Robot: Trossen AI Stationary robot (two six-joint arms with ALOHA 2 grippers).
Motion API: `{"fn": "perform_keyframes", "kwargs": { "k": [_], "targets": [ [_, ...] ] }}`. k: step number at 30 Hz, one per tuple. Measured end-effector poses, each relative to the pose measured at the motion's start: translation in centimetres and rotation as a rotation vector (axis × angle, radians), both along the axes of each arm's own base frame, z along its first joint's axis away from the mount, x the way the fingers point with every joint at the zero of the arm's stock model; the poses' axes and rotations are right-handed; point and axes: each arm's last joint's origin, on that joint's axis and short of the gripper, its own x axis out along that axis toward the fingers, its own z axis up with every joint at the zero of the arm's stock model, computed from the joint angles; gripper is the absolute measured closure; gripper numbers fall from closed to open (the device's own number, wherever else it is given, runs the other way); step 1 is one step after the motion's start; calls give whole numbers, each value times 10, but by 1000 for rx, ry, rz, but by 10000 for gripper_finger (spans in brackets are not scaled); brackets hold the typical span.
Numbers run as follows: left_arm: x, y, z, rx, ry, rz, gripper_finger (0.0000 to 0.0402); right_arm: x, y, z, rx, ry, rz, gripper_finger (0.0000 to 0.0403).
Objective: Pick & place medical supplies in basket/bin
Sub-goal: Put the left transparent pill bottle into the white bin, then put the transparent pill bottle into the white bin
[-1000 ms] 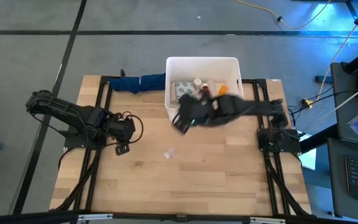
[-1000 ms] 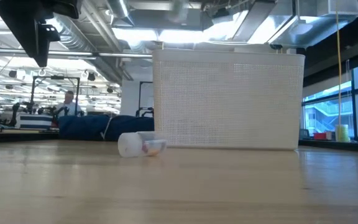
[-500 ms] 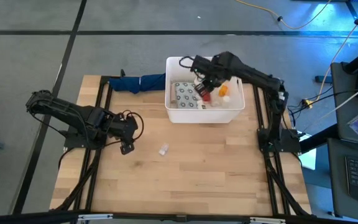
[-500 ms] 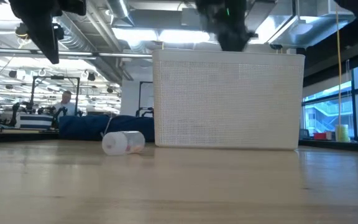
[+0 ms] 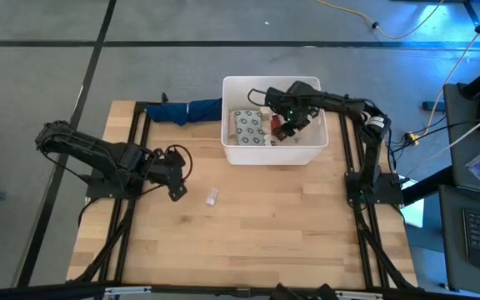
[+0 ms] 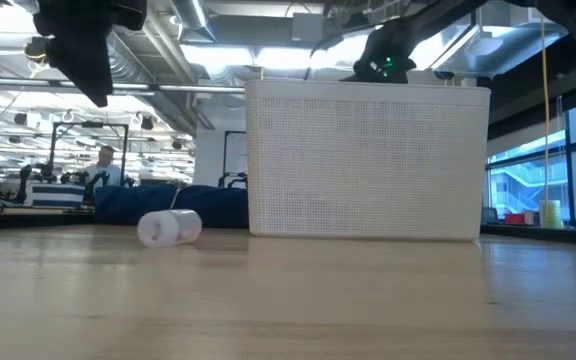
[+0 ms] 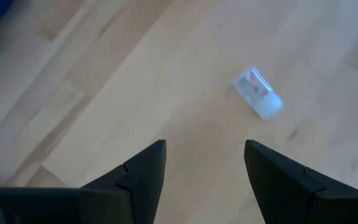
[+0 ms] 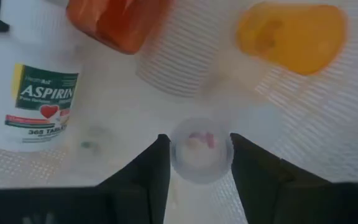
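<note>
Small clear cup (image 5: 212,197) lies on side, centre-left of table: light, thin, rolls easily; pinch gently across body. Left gripper (image 5: 177,186) spread, empty, well above the table, to its left. Right gripper (image 8: 199,155) pinches another cup inside tub (image 5: 271,82).

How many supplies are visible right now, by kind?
Clear cups: 2, one on the table, one between the jaws of the right gripper in the bin
White aspirin bottle: 1
Red bottle: 1
Orange bottle: 1
Grey dotted packet: 1
Total: at least 6
</note>
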Motion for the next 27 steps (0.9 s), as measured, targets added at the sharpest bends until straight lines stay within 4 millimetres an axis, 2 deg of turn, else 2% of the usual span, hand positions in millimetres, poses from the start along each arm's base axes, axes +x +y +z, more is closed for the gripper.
{"fn": "perform_keyframes", "kwargs": {
  "k": [5, 18, 21, 27],
  "targets": [
    [7, 0, -6, -4, 12, 80, 206, -2, 1, -13, 6, 6, 7, 248],
    [31, -5, -25, -25, 20, 183, 240, -2, 2, -14, 24, -11, 52, 242],
    [33, -5, -26, -28, 26, 188, 242, -2, 2, -14, 27, -11, 73, 225],
    [33, -6, -27, -35, 28, 184, 242, -2, 2, -14, 27, -10, 71, 165]
  ]
}}
